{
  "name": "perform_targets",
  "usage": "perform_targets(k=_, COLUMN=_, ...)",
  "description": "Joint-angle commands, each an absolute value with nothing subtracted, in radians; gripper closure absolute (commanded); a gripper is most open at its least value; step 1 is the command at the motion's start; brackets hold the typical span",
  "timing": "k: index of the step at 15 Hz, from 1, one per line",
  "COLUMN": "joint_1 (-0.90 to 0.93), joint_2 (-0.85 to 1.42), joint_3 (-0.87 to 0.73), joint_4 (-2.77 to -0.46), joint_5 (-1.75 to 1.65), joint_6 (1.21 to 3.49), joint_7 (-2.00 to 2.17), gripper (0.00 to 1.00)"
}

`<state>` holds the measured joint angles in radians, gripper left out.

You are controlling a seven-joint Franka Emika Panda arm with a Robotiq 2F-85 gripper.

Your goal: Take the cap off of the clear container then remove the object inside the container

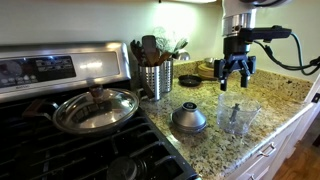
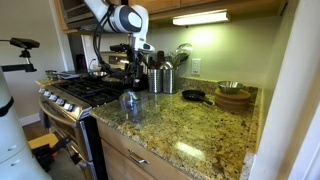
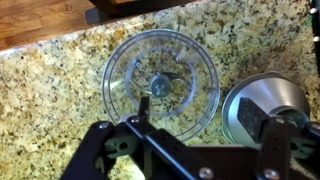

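The cap (image 1: 189, 118) sits on the counter (image 1: 283, 95) just beside the clear container (image 1: 238, 119). The claw (image 1: 236, 84) hangs wide open above the cup. It should descend centred, clear of the rim, then pinch the object (image 3: 158, 86) at the bottom gently.

White rounded arm (image 2: 118, 17); black hand (image 1: 235, 84), exposed linkages; black cable (image 1: 284, 34) at wrist.
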<state>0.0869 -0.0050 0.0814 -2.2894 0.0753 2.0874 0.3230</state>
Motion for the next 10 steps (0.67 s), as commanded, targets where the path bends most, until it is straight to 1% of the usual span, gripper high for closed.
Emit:
perform_targets(k=1, joint_1=0.073, joint_2=-0.073, joint_3=0.072, joint_4=-2.401, joint_5=0.129, joint_6=2.146, joint_7=0.354, gripper=0.01)
perform_targets(k=7, joint_1=0.07, joint_2=-0.074, joint_3=0.072, joint_4=-2.501, joint_5=0.154, joint_6=2.298, joint_7=0.371, gripper=0.0)
perform_targets(k=9, joint_1=0.071, joint_2=-0.074, joint_3=0.074, joint_4=-2.523, joint_5=0.141, joint_6=2.349, joint_7=0.392, gripper=0.08)
perform_targets(k=10, joint_1=0.071, joint_2=-0.075, joint_3=0.075, joint_4=-2.533, joint_5=0.132, joint_6=2.372, joint_7=0.405, gripper=0.09)
